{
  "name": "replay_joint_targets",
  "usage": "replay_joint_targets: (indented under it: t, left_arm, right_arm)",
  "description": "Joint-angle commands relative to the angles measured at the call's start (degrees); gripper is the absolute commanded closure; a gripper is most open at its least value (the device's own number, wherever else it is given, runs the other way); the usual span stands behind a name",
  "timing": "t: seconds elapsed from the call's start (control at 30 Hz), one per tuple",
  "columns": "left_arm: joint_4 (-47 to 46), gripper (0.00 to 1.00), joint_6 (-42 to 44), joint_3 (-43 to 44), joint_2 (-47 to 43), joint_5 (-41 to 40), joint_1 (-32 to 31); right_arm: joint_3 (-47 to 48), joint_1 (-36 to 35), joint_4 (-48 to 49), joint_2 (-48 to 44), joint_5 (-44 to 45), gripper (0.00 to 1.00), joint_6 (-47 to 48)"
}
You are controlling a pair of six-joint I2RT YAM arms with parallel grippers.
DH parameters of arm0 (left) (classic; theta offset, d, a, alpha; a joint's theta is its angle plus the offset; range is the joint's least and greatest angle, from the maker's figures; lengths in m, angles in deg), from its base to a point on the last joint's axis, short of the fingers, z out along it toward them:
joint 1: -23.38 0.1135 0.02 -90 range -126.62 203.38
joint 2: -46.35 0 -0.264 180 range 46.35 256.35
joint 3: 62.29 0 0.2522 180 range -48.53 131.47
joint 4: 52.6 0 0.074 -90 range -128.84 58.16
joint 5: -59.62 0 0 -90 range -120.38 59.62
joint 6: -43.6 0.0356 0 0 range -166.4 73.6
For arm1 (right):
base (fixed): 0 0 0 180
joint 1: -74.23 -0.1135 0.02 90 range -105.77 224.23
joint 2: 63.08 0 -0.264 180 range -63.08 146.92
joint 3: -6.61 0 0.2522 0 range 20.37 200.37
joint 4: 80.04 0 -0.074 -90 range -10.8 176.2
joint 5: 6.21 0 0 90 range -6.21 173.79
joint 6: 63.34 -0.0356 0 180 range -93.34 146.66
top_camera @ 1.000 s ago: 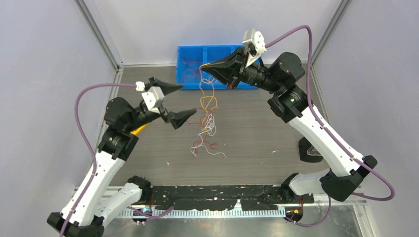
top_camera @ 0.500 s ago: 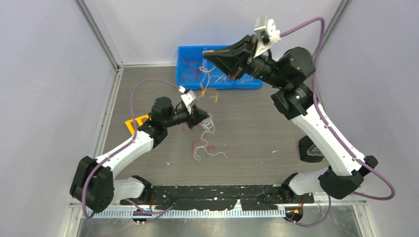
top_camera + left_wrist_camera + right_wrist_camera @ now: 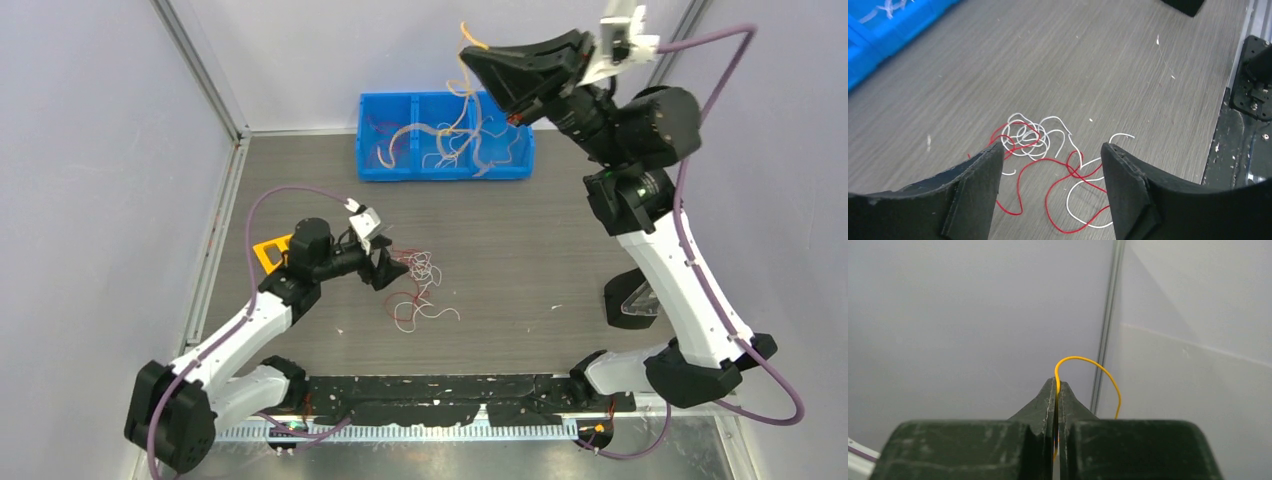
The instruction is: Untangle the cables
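Note:
A small tangle of thin red and white cables [image 3: 415, 290] lies on the grey table, also in the left wrist view [image 3: 1048, 155]. My left gripper [image 3: 393, 268] is open, low over the tangle's left side, its fingertips [image 3: 993, 160] straddling the wires without touching them. My right gripper [image 3: 478, 66] is raised high over the blue bin [image 3: 370, 110] and is shut on a yellow-orange cable [image 3: 1088, 365]. That cable and pale strands [image 3: 455, 125] hang from it down to the bin.
The blue bin at the back holds more loose wires. An orange object [image 3: 272, 250] lies by the left arm. A black stand [image 3: 630, 300] sits at the right. The black arm base plate [image 3: 450, 395] runs along the near edge.
My right gripper has risen up and to the right, lifting the yellow-orange strands off the tangle. My left gripper swung in, dropped low over the red and white wires and drew back slightly left.

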Motion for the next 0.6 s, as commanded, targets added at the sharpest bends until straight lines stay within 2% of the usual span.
replay_joint_targets:
  t: [0.0,0.13,0.17,0.33,0.47,0.57]
  left_arm:
    - [4.38,0.23,3.27,3.58,-6.32,-3.18,0.65]
    - [11.83,0.03,5.38,8.04,-9.38,-7.13,0.74]
    - [14.06,0.01,6.75,9.03,-9.51,-7.83,0.73]
    - [20.69,0.01,6.99,10.84,-10.2,-12.27,2.83]
    - [22.26,0.0,4.51,11.54,-10.99,-12.14,5.24]
    - [23.21,0.0,4.63,12.4,-11.18,-12.66,6.1]
  right_arm:
    - [-8.59,1.04,-3.99,-1.22,2.68,0.94,5.02]
    - [-15.8,2.55,-5.35,-2.67,5.56,0.95,7.55]
    - [-16.94,2.81,-5.45,-2.68,5.91,0.95,8.35]
    - [-23.79,4.31,-7.32,-0.49,13.17,0.95,11.34]
    - [-25.32,6.31,-6.22,3.67,21.18,0.95,11.83]
    - [-24.39,8.34,-3.85,7.16,23.69,0.95,13.16]
